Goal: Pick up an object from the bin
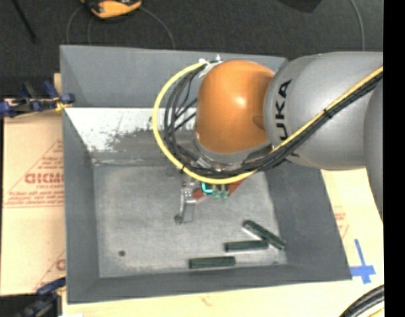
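Plainly legible on the grey arm (321, 111) are the black letters "UKA", running up its side next to the orange cover (232, 104); yellow and black cables loop around that cover. Below it the gripper (185, 210) hangs over the bare middle of the bin (76, 197) floor with nothing seen in its grasp, and whether it is spread or pressed together cannot be told. Three dark green flat bars lie in the near right part of the floor, well apart from the gripper. The nearest-edge bar (212, 263) lies lengthwise along the bin's near wall. The middle bar (245, 246) lies almost parallel to it. The third bar (263, 234) slants down to the right, its lower end touching or just beside the middle bar's right end. One small dark speck (121, 253) sits alone at the near left.
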{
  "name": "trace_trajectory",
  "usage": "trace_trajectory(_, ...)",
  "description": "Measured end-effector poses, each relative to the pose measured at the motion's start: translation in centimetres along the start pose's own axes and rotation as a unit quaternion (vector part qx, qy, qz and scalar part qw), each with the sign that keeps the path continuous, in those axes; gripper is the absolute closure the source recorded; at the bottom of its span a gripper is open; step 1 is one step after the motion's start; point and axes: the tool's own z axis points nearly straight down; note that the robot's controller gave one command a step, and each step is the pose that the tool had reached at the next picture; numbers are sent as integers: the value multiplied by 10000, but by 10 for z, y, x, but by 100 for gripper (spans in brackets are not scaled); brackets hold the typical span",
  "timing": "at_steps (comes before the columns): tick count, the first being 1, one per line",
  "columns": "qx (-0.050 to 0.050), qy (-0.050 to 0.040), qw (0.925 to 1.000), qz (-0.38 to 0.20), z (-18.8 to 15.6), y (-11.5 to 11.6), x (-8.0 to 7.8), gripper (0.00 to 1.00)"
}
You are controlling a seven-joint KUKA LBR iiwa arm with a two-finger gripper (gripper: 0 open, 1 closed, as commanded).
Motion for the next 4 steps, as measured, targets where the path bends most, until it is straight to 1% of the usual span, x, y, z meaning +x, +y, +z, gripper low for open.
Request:
trace_trajectory(1,11,-54,9999,-120,46,-23,-38,0)
trace_trajectory(2,33,52,9999,-157,71,-47,-36,0)
trace_trajectory(3,13,-24,10000,-37,67,-103,-56,0)
trace_trajectory(4,46,-4,9997,-251,58,-124,-96,0)
